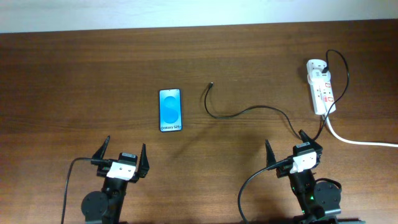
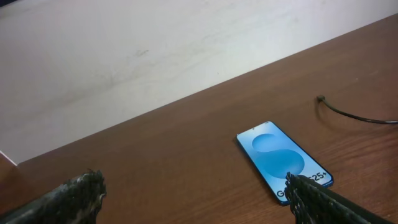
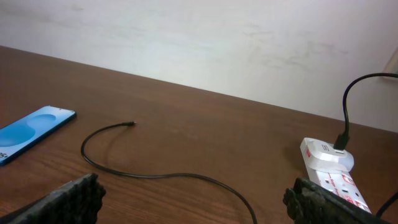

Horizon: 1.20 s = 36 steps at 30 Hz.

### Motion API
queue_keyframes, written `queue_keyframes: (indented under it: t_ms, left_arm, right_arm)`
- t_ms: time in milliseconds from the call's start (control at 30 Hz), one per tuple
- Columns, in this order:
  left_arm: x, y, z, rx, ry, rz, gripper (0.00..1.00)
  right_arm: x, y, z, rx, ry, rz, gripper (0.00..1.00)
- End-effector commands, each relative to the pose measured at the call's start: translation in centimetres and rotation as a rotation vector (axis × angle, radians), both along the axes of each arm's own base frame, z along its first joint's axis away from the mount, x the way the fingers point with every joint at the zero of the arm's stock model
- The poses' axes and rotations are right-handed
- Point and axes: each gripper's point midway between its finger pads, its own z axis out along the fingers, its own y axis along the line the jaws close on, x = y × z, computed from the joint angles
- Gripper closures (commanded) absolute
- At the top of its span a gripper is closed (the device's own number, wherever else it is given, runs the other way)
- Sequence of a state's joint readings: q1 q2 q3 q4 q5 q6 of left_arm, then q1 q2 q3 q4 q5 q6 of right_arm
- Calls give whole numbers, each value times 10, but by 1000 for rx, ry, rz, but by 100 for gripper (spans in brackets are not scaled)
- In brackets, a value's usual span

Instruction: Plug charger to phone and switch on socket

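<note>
The charger (image 1: 242, 112), a long thin black cable, lies loose on the dark brown wooden table (image 1: 68, 68), not joined to the phone.
Its small plug tip (image 1: 212, 84) rests apart from the phone (image 1: 170, 110), a slim smartphone with a blue screen lying flat at the table's middle. The cable's other end runs to the socket (image 1: 320, 87), a white oblong power strip with red switches at far right. The left gripper (image 1: 125, 143) stands spread wide and empty near the phone. The right gripper (image 1: 285, 138) is likewise released, holding nothing, just beside the cable.
</note>
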<state>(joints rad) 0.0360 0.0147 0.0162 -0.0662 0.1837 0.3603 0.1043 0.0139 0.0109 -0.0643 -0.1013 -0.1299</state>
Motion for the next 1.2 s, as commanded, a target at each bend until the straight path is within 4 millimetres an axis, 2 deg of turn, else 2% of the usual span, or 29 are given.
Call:
queue_keyframes:
  t_ms: [0,400,533,733,1167]
  left_arm:
    - [0,1,-1,12,-4,2,1]
    - [0,1,-1,12,-7,5,1]
    - [-1,-6,0,9,-9,-41,1]
    - [-1,-7,2,-85,2,-38,1]
    - [8,-6,40,-90,49,-36,1]
  right_arm:
    - [0,-3,-2,6,2,-16,2]
    - [0,-3,-2,6,2,-16,2]
    - [0,-3,-2,6,3,-16,2]
    - [0,-3,-2,6,2,-16,2]
    - [0,-3,-2,6,2,-16,2]
